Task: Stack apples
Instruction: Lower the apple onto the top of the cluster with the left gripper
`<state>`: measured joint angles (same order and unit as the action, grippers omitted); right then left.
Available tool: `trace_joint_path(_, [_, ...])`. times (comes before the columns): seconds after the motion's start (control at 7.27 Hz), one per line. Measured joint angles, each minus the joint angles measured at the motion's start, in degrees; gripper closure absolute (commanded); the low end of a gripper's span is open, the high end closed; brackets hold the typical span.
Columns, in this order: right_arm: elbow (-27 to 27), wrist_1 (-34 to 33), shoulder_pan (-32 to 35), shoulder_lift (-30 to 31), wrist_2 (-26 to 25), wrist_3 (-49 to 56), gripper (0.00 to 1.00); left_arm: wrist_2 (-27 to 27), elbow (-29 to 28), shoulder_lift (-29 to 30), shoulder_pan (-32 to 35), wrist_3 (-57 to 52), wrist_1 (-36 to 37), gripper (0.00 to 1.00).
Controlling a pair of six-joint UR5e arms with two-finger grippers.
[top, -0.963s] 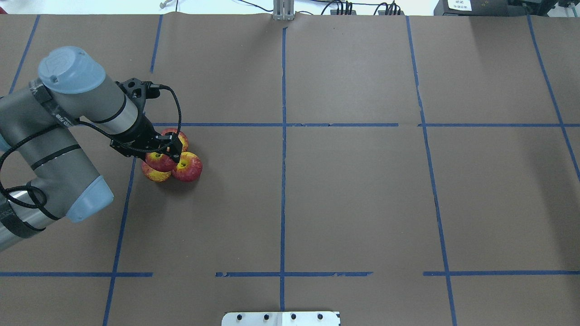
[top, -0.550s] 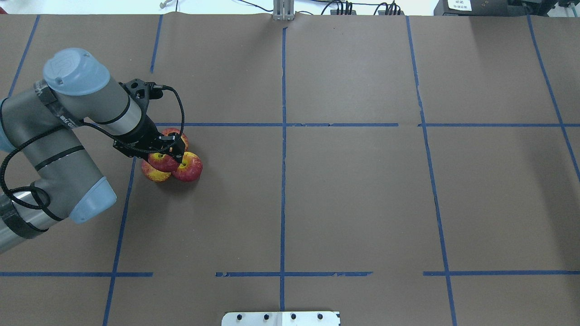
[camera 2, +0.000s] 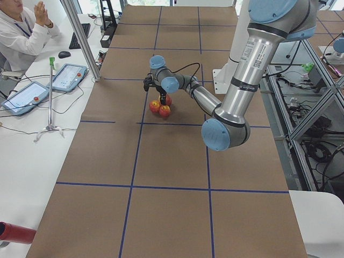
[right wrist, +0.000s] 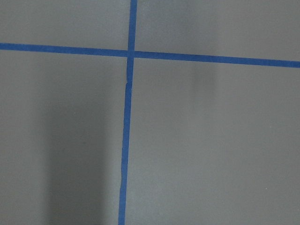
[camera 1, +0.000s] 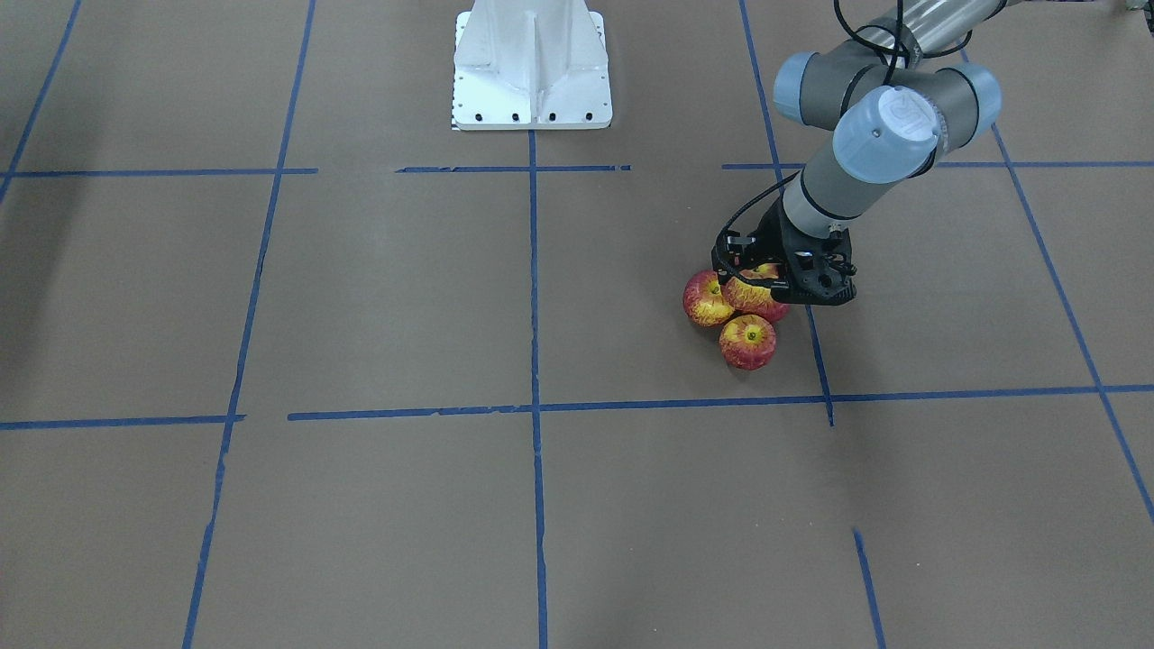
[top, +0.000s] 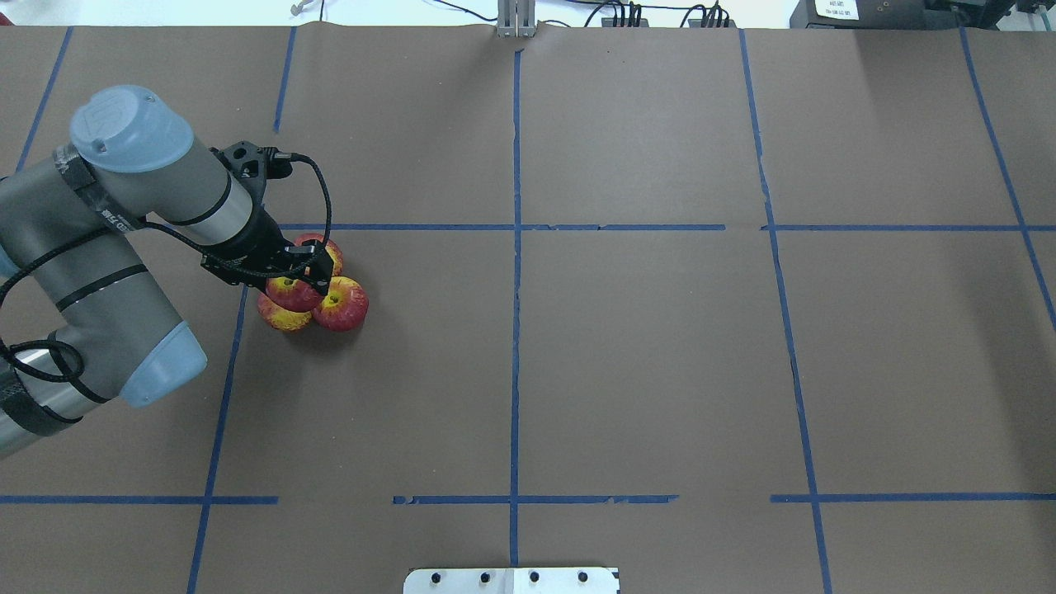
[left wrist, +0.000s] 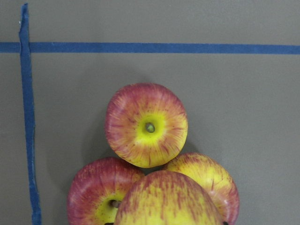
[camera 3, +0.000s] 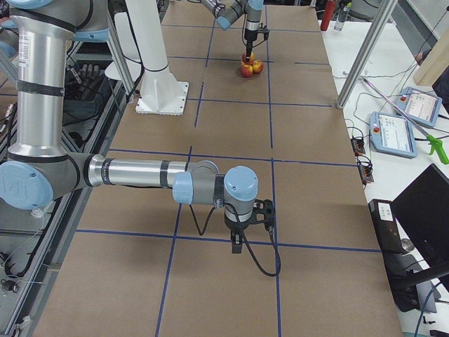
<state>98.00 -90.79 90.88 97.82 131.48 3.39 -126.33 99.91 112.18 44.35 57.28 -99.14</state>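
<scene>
Three red-and-yellow apples sit touching in a cluster on the brown table: one on the far side (top: pixel 323 247), one on the right (top: pixel 344 305) and one on the near left (top: pixel 280 318). A fourth apple (top: pixel 290 294) rests on top of them, between the fingers of my left gripper (top: pixel 304 279), which is shut on it. The left wrist view shows the top apple (left wrist: pixel 168 199) close up over the other three (left wrist: pixel 146 124). In the front view the top apple (camera 1: pixel 753 296) is under the gripper (camera 1: pixel 766 287). My right gripper (camera 3: pixel 237 246) shows only in the exterior right view, so I cannot tell its state.
The table is covered in brown paper with a grid of blue tape lines (top: pixel 516 247). The white robot base plate (camera 1: pixel 532 81) stands at the middle of the robot's edge. A person (camera 2: pixel 19 29) and tablets (camera 2: pixel 64 77) are at a side table.
My left arm shifted slightly to the right, then came back. The top apple stayed on the cluster between the fingers. The three lower apples did not move.
</scene>
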Motion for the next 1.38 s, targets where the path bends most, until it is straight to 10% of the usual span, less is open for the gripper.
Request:
trace_joint_path(0.28, [0.0, 0.0, 0.0, 0.0, 0.0, 0.0, 0.00, 0.0, -0.2, 0.0, 0.3, 0.0, 0.0, 0.99])
trace_joint_path(0.55, [0.0, 0.0, 0.0, 0.0, 0.0, 0.0, 0.00, 0.5, -0.7, 0.2, 0.2, 0.0, -0.1, 0.61])
trace_joint_path(0.69, [0.0, 0.0, 0.0, 0.0, 0.0, 0.0, 0.00, 0.9, -0.8, 0.3, 0.1, -0.1, -0.1, 0.27])
trace_joint_path(0.96, [0.0, 0.0, 0.0, 0.0, 0.0, 0.0, 0.00, 1.1, -0.8, 0.4, 0.1, -0.1, -0.1, 0.03])
trace_joint_path(1.38, [0.0, 0.0, 0.0, 0.0, 0.0, 0.0, 0.00, 1.2, -0.6, 0.3, 0.1, -0.1, -0.2, 0.00])
